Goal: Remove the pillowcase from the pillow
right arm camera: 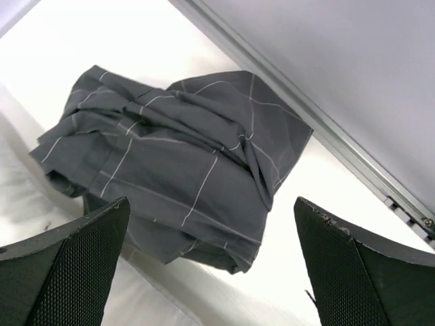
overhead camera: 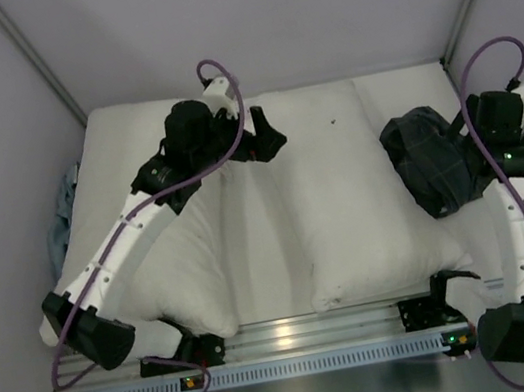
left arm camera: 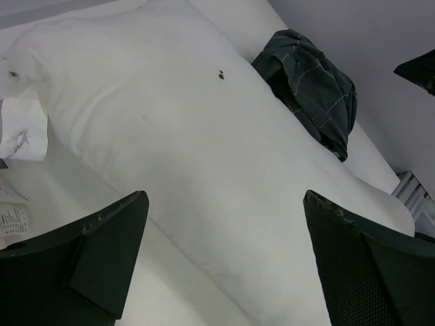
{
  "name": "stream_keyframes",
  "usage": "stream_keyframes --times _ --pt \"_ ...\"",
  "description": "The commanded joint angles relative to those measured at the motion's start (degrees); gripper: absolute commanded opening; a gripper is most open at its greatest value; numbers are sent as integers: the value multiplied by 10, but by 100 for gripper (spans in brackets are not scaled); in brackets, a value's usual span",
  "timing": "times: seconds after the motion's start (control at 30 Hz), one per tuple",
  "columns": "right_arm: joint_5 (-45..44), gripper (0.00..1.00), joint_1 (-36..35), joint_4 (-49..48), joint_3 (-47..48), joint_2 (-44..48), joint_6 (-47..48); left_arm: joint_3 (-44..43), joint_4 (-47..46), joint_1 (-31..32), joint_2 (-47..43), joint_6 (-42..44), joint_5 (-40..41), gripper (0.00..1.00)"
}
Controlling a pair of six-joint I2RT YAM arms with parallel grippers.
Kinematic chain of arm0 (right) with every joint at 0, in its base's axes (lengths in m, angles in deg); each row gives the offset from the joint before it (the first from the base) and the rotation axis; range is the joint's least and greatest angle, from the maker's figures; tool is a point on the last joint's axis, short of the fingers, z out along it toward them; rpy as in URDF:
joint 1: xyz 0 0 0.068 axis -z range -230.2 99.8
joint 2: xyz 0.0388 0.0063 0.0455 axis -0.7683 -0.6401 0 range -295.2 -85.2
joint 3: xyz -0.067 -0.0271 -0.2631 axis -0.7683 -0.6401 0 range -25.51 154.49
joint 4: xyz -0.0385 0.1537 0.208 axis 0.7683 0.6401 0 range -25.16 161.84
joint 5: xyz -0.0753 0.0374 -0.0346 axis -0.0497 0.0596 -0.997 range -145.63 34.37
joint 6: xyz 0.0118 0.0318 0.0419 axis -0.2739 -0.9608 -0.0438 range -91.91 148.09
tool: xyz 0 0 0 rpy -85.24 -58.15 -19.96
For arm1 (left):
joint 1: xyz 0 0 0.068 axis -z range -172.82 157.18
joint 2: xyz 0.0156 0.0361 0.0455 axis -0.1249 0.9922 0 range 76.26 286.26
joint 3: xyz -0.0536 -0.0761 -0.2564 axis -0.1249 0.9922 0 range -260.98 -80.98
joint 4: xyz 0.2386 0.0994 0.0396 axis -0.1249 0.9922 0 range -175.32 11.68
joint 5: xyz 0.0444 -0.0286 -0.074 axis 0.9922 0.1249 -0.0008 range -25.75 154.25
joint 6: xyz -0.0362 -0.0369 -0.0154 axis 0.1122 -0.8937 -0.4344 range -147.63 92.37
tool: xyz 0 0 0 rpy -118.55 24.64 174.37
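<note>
Dark grey-blue check fabric: the pillowcase (overhead camera: 427, 162), off the pillow, crumpled in a heap on the right of the white bench (overhead camera: 396, 91), against the pillow's right side.

White pillow (overhead camera: 344, 202): bare, lengthwise mid-bench, with a dark speck (left arm camera: 221, 75) near the far end and a small white tag (left arm camera: 24, 129).

Right gripper (right arm camera: 211, 200): jaws spread wide, the heap framed between them, nothing gripped.

Left gripper (left arm camera: 225, 193): jaws wide, empty, poised by the pillow's far left corner.

Second white pillow (overhead camera: 191, 280): left of the first, under the left arm.

Pale blue cloth (overhead camera: 61, 206): at the bench's left edge.
</note>
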State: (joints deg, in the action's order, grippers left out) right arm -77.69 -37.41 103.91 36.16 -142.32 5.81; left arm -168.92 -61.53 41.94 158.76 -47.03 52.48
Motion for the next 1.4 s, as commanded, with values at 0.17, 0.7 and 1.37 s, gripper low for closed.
stream_keyframes --times 0.17,0.7,1.37 --pt "131 99 -15 -2 -38 41 -3 197 -41 -6 -222 -49 0 99" --pt "456 99 -55 -182 -313 363 -90 644 -313 -6 -618 -271 -165 99" --pt "495 99 -61 -138 -485 617 -154 974 -785 -5 -810 -607 -280 99"
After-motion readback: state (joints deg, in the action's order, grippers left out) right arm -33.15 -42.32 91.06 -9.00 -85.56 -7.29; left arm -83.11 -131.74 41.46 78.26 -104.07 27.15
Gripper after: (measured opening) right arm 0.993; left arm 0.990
